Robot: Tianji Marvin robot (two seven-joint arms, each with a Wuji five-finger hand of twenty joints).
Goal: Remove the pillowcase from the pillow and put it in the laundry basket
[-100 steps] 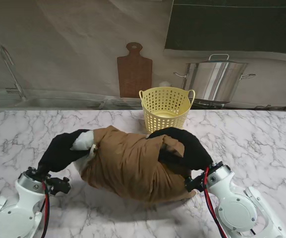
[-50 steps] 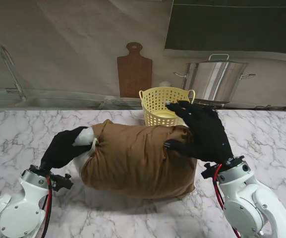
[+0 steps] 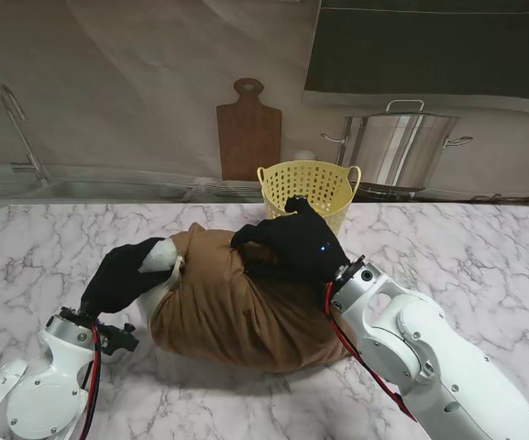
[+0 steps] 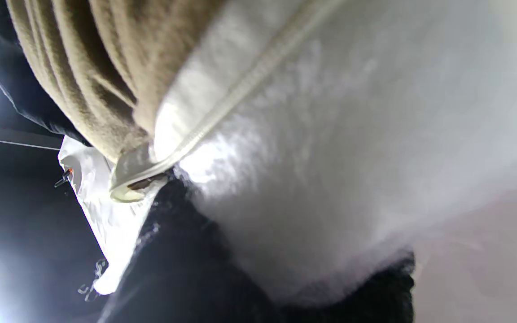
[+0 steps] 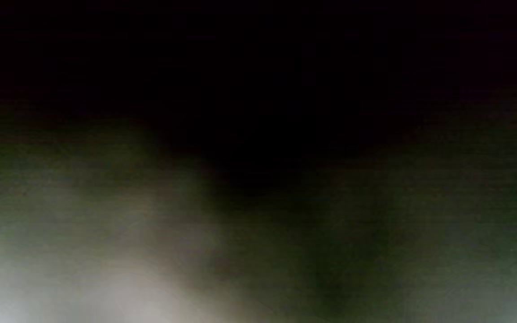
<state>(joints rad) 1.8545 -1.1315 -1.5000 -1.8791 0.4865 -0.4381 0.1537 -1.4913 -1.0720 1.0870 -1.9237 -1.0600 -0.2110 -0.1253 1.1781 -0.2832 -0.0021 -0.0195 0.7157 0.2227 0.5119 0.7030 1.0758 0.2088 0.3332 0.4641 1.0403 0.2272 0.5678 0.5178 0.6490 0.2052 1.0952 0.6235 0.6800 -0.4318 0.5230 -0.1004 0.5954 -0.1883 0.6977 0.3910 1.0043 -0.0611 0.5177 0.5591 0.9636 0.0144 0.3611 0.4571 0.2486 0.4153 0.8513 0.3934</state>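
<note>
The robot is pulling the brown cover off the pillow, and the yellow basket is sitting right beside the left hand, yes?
Not quite. In the stand view the yellow basket sits beyond the right hand, not the left hand. The rest holds: both hands are on the pillow and its brown cover.

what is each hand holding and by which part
The left hand grips the pillow by its exposed white end. The right hand lies on top of the pillowcase; whether it grips the cloth cannot be told.
</note>
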